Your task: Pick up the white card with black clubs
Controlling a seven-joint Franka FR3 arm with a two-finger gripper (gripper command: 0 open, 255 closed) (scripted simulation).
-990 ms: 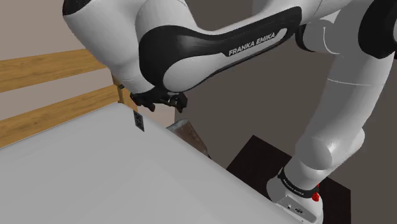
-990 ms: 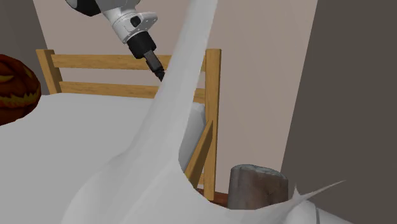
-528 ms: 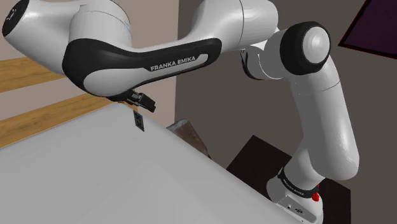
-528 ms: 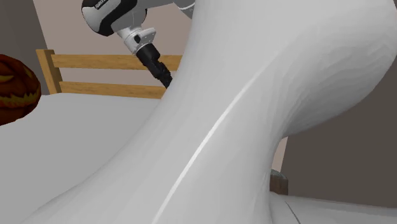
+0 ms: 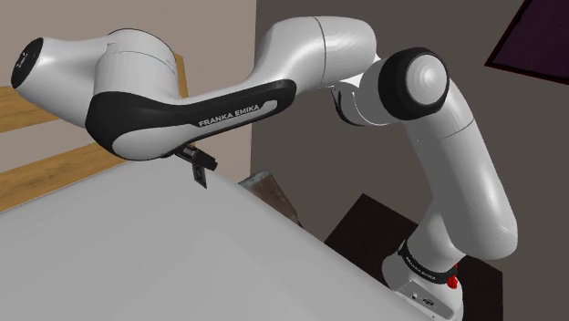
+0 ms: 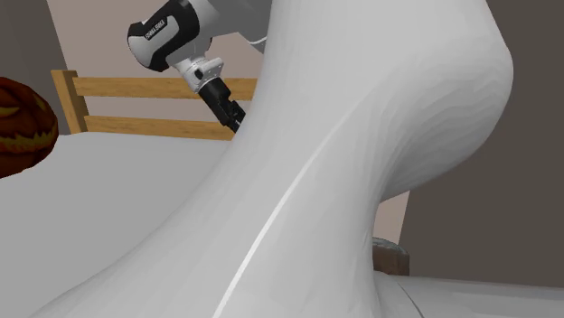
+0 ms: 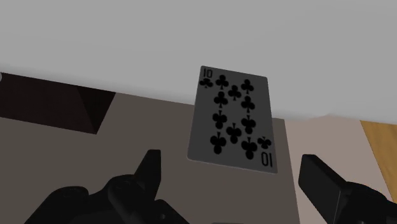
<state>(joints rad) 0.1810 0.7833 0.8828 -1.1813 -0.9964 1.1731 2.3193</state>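
Note:
The card is a grey-white ten of clubs with black pips. It stands upright at the edge of the white bed surface and shows as a small dark slip, the card, in the shoulder view. My gripper hangs just above it. In the wrist view the gripper is open: its fingers stand wide apart on either side of the card and do not touch it. In the second exterior view the gripper points down in front of the wooden rails.
Wooden bed rails run behind the white surface. A dark orange pumpkin sits at the second exterior view's left. A grey-brown stump stands beside the bed, near a dark mat. My own arm link blocks much of the second exterior view.
The arm has swung and stretched out toward the shoulder view's left. The gripper has come down closer to the card. The card has not moved.

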